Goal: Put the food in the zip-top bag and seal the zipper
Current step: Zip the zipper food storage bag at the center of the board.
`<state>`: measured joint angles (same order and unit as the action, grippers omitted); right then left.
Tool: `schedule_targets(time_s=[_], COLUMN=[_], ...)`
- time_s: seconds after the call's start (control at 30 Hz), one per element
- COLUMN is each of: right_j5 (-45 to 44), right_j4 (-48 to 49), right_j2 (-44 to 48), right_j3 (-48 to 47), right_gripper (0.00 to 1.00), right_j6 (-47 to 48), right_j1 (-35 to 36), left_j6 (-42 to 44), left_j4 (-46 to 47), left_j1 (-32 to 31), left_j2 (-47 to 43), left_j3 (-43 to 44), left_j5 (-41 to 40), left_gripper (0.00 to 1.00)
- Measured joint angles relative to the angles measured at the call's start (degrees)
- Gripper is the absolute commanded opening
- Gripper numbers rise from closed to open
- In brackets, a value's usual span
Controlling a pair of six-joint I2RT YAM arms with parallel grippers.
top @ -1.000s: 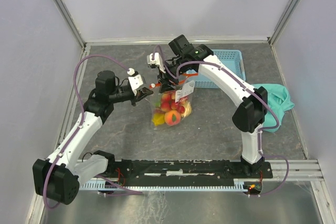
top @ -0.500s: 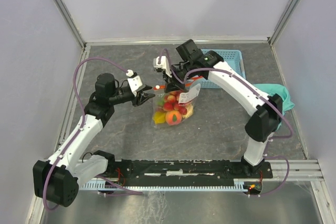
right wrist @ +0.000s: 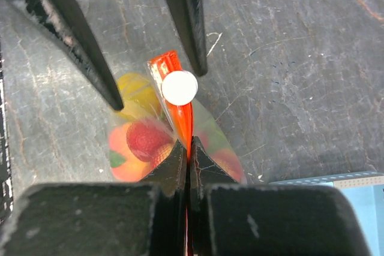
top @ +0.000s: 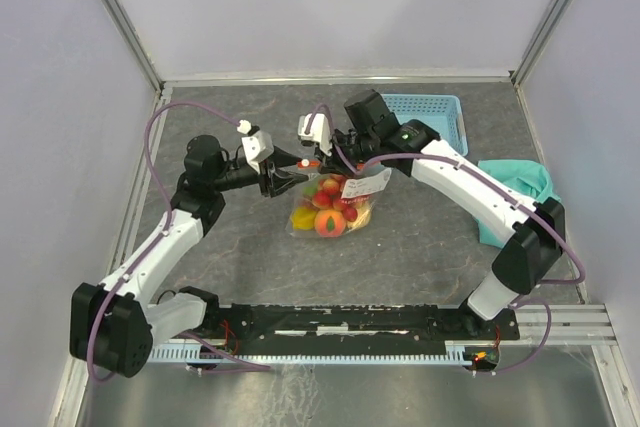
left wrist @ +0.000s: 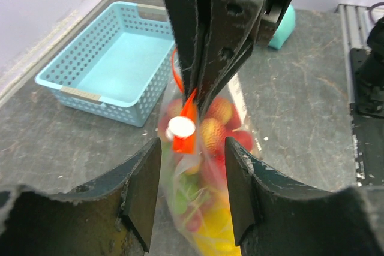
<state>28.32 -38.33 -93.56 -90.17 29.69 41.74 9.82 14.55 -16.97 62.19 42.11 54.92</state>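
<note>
The left fingers (left wrist: 144, 199) stand apart, bracketing the white slider (left wrist: 180, 128) without gripping, likely ready to draw it along; the right fingers (right wrist: 165, 175) pinch the zipper (right wrist: 182, 121) taut, holding the zip-top bag (top: 330, 209), food (top: 326, 222) inside, upright over the desk (top: 230, 252), the basket (top: 430, 99) beyond

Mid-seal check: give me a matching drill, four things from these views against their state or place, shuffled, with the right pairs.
1. left gripper
2. right gripper
3. slider
4. basket

A. shut on the zipper
B. light blue, looks empty
C. open, one finger on each side of the bag end
D. white, at the zipper's end, just past the shut fingertips

Pairs: 1-C, 2-A, 3-D, 4-B
</note>
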Motion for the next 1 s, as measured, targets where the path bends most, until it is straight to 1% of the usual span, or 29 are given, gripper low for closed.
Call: schedule_targets(time_s=[0.03, 0.23, 0.3, 0.4, 0.67, 0.83, 1.0], right_j5=[-1.2, -5.5, -6.6, -8.2, -10.1, -10.3, -10.1], right_j4=[1.6, 6.4, 7.8, 9.2, 11.3, 11.8, 11.9], right_j2=[0.3, 1.8, 2.4, 3.4, 4.3, 4.3, 4.3], right_j3=[1.0, 4.4, 5.4, 6.6, 7.6, 7.6, 7.9], right_gripper=[0.01, 0.01, 0.01, 0.01, 0.02, 0.03, 0.03], right_j6=[-0.3, -1.4, -1.5, -1.6, -2.0, -2.0, -2.0], right_j1=[0.4, 1.6, 1.7, 1.8, 1.8, 1.8, 1.8], left_j6=[-1.7, -5.1, -5.7, -6.5, -7.9, -8.3, -8.9], left_j4=[1.6, 4.0, 4.1, 4.1, 4.0, 4.0, 4.3], left_j1=[-0.3, -1.1, -1.1, -1.2, -1.2, -1.2, -1.2], left_j2=[0.9, 3.9, 4.6, 5.2, 5.9, 7.3, 9.1], left_j3=[0.0, 0.0, 0.0, 0.0, 0.1, 0.8, 2.2], left_j5=[0.9, 2.3, 2.3, 2.0, -0.4, -0.8, -0.8], left_gripper=[0.49, 0.38, 0.38, 0.43, 0.43, 0.37, 0.34])
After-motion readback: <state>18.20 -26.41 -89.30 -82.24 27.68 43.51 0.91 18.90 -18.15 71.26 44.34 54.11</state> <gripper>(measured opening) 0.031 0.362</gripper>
